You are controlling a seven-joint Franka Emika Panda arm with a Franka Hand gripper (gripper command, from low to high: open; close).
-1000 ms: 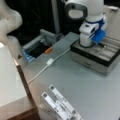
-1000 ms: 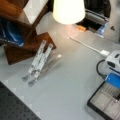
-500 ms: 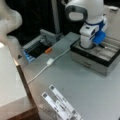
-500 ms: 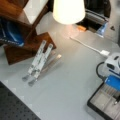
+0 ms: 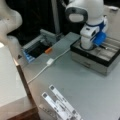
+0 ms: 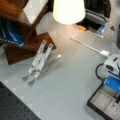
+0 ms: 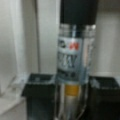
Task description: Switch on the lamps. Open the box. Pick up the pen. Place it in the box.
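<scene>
The box [image 5: 86, 53] stands open at a front view's right, its pale grooved lining showing; in a front view its corner [image 6: 96, 103] sits at the bottom right. My gripper [image 5: 100, 46] hangs low over the lining, shut on the pen [image 5: 104, 46], whose dark end pokes out to the right. In a front view the pen [image 6: 117, 101] lies roughly level over the box in the gripper [image 6: 114, 93]. The wrist view shows the pen [image 7: 72, 62], black-capped with a silvery labelled body, between the two black fingers [image 7: 40, 95]. A lampshade [image 6: 68, 10] glows lit.
A white cable [image 5: 50, 61] [image 6: 87, 46] runs across the table to the box's left. A white folding stand [image 5: 60, 105] [image 6: 37, 62] lies near the wooden shelf [image 6: 25, 37]. A dark bin with a blue edge [image 5: 37, 48] and an orange item [image 5: 48, 50] sit behind.
The gripper with the pen has shifted slightly lower and further over the box lining. Nothing else has moved.
</scene>
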